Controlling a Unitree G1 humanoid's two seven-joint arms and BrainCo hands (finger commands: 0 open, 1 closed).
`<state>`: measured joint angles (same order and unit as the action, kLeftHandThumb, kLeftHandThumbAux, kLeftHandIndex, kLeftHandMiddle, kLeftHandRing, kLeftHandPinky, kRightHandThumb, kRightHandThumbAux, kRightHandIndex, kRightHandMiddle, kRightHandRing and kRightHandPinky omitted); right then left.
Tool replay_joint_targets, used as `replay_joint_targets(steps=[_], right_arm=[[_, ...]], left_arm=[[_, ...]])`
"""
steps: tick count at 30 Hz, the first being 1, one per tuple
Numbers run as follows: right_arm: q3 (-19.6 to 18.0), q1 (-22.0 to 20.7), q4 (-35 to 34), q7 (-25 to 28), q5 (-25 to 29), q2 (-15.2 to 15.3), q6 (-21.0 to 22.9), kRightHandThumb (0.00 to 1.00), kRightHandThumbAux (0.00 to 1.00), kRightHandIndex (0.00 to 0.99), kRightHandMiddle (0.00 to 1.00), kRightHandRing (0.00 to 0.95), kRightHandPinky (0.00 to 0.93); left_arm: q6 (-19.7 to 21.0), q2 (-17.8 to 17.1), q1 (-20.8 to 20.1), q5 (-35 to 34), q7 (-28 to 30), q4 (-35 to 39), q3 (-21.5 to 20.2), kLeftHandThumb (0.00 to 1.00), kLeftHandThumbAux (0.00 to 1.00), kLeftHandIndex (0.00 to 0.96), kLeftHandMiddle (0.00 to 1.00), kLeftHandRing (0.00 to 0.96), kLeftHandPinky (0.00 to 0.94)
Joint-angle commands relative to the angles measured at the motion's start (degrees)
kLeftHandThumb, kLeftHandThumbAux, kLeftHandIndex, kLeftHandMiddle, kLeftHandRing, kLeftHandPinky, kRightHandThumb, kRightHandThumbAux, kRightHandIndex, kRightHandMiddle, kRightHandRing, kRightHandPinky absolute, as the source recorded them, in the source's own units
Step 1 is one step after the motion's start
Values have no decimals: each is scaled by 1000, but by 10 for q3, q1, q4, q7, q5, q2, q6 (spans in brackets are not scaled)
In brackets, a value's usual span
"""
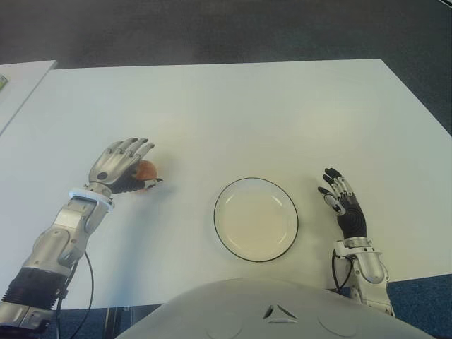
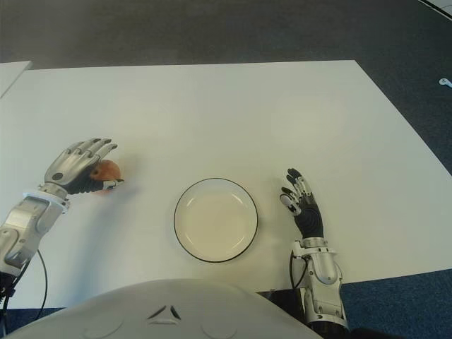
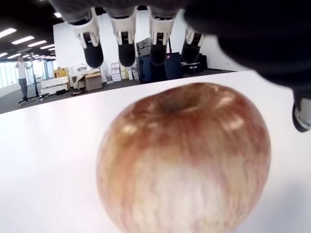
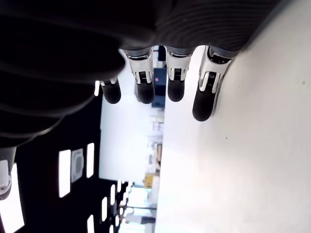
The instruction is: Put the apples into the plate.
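One red-yellow apple [image 1: 147,169] stands on the white table [image 1: 247,113], to the left of the plate. My left hand [image 1: 134,159] hovers over it from the left, the fingers stretched out above the apple [image 3: 184,160] and the thumb low beside it, not closed around it. The round white plate [image 1: 256,220] with a dark rim sits near the front edge and holds nothing. On the plate's right side shows my right hand [image 1: 340,200], its fingers [image 4: 146,87] straight and holding nothing.
A second white table [image 1: 18,79] juts in at the far left. Dark carpet [image 1: 226,28] lies beyond the table's far edge. A black cable [image 1: 88,282] hangs by my left forearm. Far off, the left wrist view shows a person [image 3: 22,73] standing.
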<state>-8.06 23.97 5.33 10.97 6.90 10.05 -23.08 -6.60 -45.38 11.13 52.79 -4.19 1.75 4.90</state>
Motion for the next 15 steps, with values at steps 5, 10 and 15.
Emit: replay_joint_targets(steps=[5, 10, 15], right_arm=[[-4, 9, 19, -4, 1, -3, 36, 127, 449, 0, 0, 0, 0], [-7, 7, 22, 1, 5, -2, 31, 126, 446, 0, 0, 0, 0], [-9, 7, 18, -3, 1, 0, 39, 120, 451, 0, 0, 0, 0]], left_arm=[[-6, -8, 12, -5, 13, -8, 4, 196, 302, 20, 0, 0, 29], [-9, -9, 15, -5, 13, -13, 6, 195, 303, 25, 0, 0, 31], [-8, -7, 18, -5, 14, -18, 6, 199, 310, 33, 0, 0, 33]])
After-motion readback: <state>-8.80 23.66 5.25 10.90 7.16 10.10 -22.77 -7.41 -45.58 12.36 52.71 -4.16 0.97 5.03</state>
